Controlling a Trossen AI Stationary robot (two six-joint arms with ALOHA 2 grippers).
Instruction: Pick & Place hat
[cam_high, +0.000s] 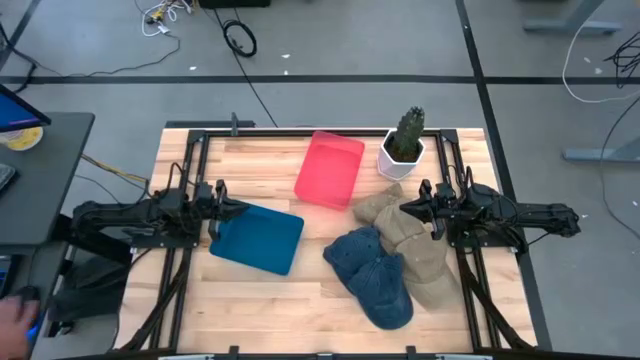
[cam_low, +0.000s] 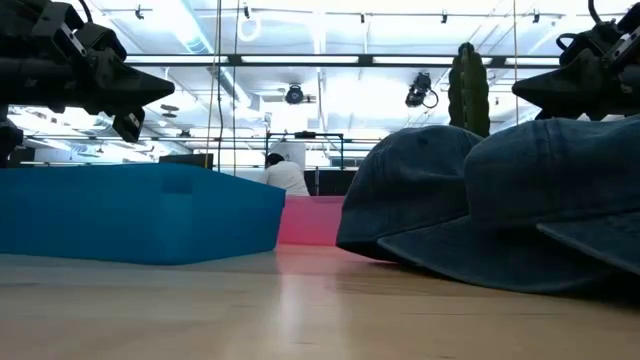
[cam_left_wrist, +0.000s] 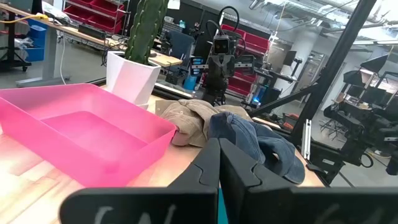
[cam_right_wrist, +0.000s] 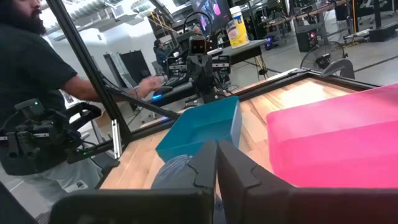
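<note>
Several hats lie in a heap on the table's right half: tan hats (cam_high: 402, 228) nearer the far side and blue denim hats (cam_high: 372, 272) nearer the near edge, resting on the wood and on one another. The low view shows the denim hats (cam_low: 480, 200) close up. My right gripper (cam_high: 405, 210) hovers shut above the tan hats, clear of them (cam_low: 518, 90). My left gripper (cam_high: 232, 207) is shut too and hangs above the left rim of the blue bin (cam_high: 258, 238), high over it (cam_low: 168, 90). The left wrist view shows the tan hats (cam_left_wrist: 193, 118) and a denim hat (cam_left_wrist: 261, 140) ahead.
A pink tray (cam_high: 330, 170) lies at the table's far middle. A cactus in a white pot (cam_high: 403, 148) stands at the far right, just beyond the hats. Bare wood shows along the near edge (cam_high: 280, 310). A person (cam_right_wrist: 37, 68) stands beyond the table's left side.
</note>
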